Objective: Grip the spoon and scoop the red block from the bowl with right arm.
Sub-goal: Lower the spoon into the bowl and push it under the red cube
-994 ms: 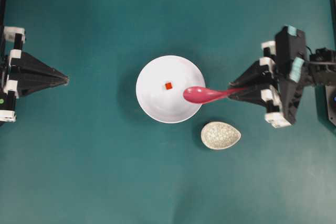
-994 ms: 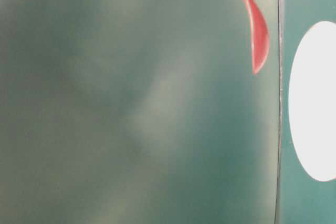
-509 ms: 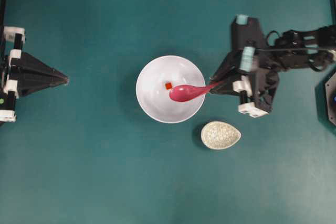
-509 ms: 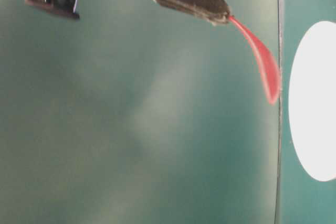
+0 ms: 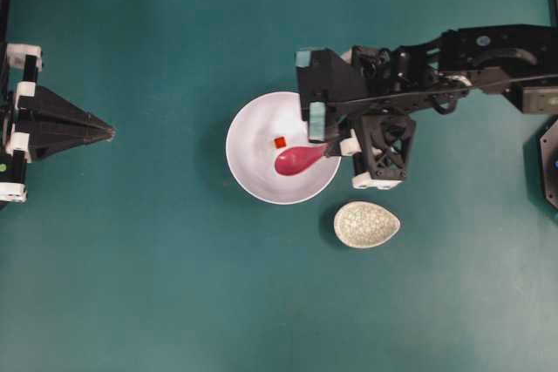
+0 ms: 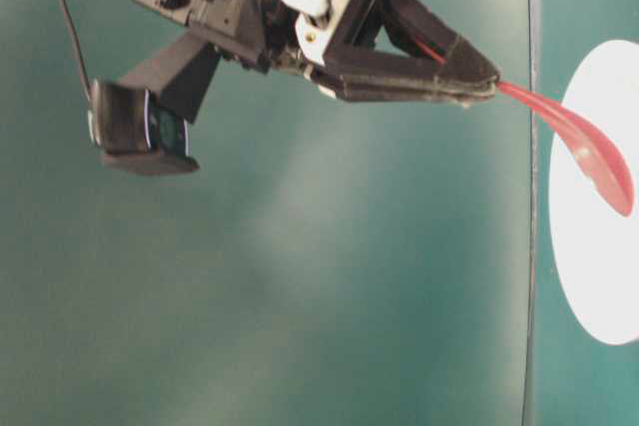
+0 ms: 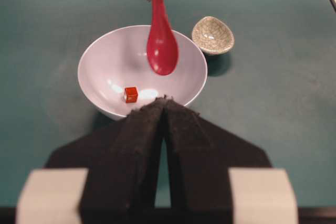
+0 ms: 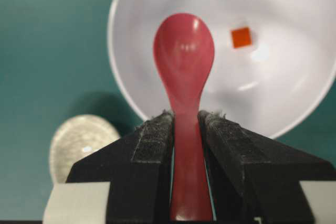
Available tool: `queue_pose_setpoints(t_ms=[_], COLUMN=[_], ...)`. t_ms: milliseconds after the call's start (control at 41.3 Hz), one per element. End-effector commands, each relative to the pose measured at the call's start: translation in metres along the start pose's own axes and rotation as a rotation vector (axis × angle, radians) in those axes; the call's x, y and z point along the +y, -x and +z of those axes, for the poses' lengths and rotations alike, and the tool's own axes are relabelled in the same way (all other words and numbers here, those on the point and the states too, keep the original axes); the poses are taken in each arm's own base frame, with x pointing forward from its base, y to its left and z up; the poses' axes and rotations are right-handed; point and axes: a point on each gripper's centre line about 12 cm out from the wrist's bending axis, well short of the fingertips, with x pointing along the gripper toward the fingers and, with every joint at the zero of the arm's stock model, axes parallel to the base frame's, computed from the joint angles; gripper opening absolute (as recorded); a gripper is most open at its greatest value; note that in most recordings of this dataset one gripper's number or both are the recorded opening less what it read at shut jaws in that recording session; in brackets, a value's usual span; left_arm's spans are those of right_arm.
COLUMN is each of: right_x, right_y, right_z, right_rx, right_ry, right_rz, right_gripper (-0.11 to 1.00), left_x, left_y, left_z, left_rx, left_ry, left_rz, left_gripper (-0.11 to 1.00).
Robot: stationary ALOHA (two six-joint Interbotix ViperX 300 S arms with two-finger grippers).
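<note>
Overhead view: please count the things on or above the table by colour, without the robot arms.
Red: 2, the spoon and the red block
White: 1, the bowl
Speckled grey-cream: 1, the egg-shaped dish
Total: 4

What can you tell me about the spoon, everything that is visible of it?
The spoon is a glossy pink-red soup spoon, ceramic or plastic by its shine, with a deep oval scoop and a short straight handle. The right gripper is shut on the handle, its padded jaws on both sides. The scoop hangs tilted downward over the inside of the white bowl, hollow side up and empty. The red block lies apart, beside the scoop. Whether the scoop touches the bowl cannot be told.
</note>
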Motion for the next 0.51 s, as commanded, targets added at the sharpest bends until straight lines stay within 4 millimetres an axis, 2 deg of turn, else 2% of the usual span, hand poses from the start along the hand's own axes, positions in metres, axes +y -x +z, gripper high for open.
queue_pose_setpoints(t_ms=[0, 267, 485], right_x=[-0.007, -0.012, -0.014], right_y=[0.011, 0.007, -0.006], right_z=[0.011, 0.001, -0.003], right_rx=[-0.013, 0.08, 0.116], right_ry=[-0.015, -0.103, -0.12], right_rz=[-0.034, -0.067, -0.066], right_gripper=[0.25, 0.25, 0.25], left_x=[0.0, 0.0, 0.0], left_y=[0.0, -0.001, -0.001], left_z=[0.008, 0.008, 0.008], left_rx=[-0.017, -0.017, -0.018], left_ry=[-0.003, -0.01, -0.009], left_rz=[-0.001, -0.001, 0.0], left_gripper=[0.0, 0.0, 0.0])
